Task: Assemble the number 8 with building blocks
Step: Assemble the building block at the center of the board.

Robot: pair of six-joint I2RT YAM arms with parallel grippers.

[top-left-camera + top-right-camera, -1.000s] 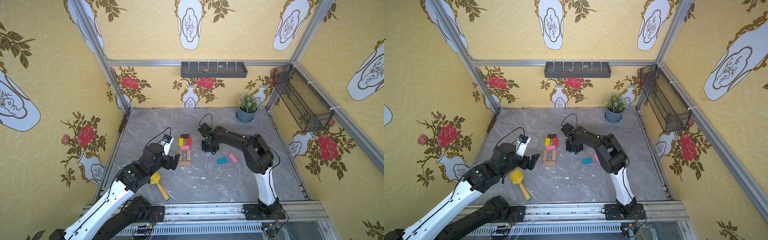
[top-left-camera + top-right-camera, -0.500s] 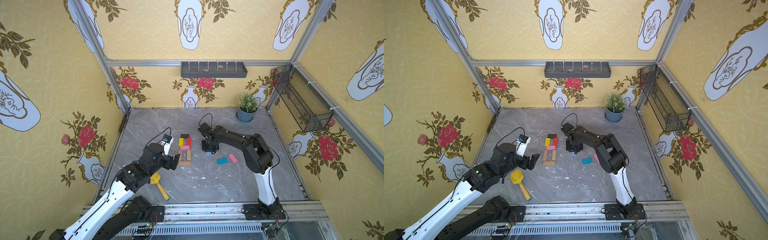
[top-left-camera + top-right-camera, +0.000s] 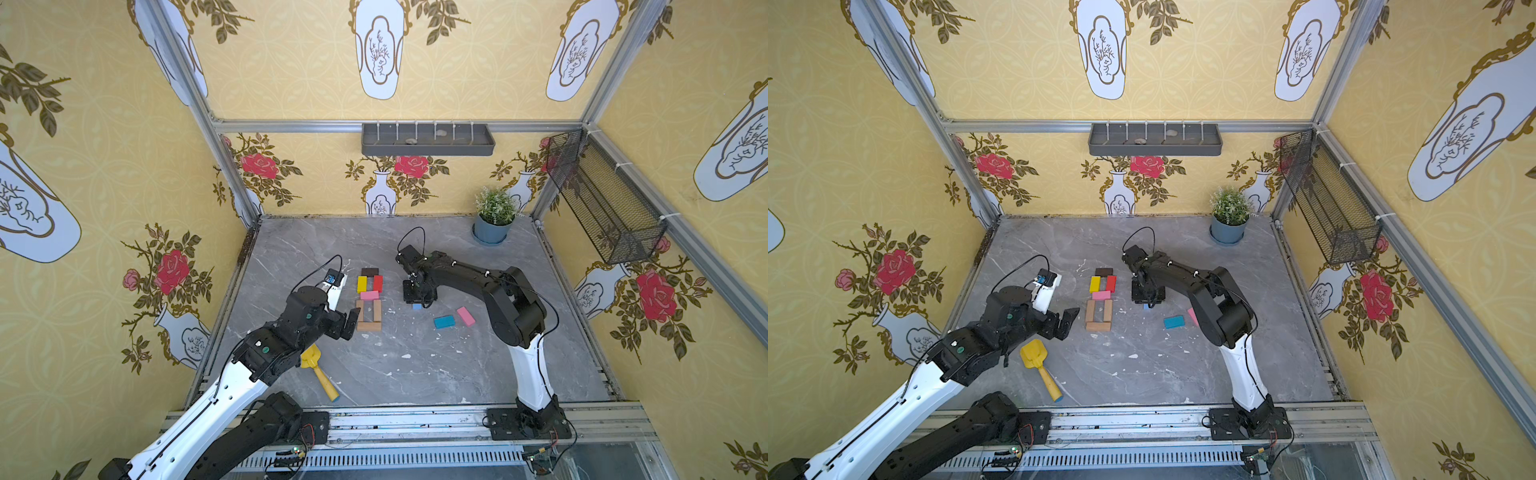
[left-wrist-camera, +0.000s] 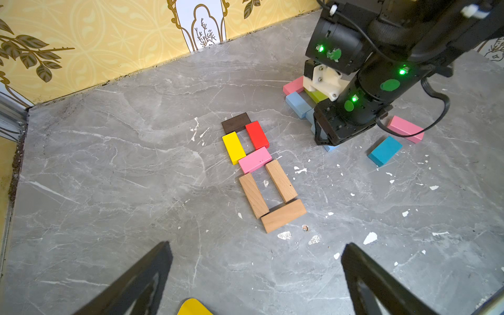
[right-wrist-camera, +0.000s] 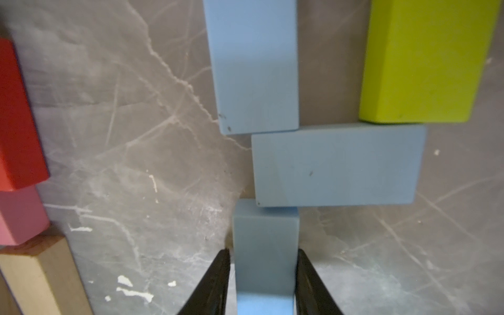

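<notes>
An 8 of building blocks lies flat on the table: dark brown [image 4: 236, 122], red [image 4: 257, 135], yellow [image 4: 233, 147], pink [image 4: 255, 159] and three tan blocks [image 4: 281, 180]. To its right my right gripper [image 5: 264, 253] points down, open, its jaws just off the sides of a light blue block [image 5: 266, 245] resting on the table. That block adjoins two more light blue blocks [image 5: 335, 166] and a green one [image 5: 428, 60]. My left gripper [image 4: 256, 245] hovers wide open and empty near the tan end of the 8. In both top views the right gripper [image 3: 417, 297] hides most of its cluster.
A teal block [image 3: 444, 321] and a pink block [image 3: 466, 316] lie loose right of the right gripper. A yellow toy shovel [image 3: 318, 370] lies under the left arm. A potted plant [image 3: 493, 220] stands at the back right, left of a wire basket [image 3: 602, 199] on the wall.
The right gripper's jaws have eased apart around the light blue block. Both arms stay where they were, and no block has visibly moved.
</notes>
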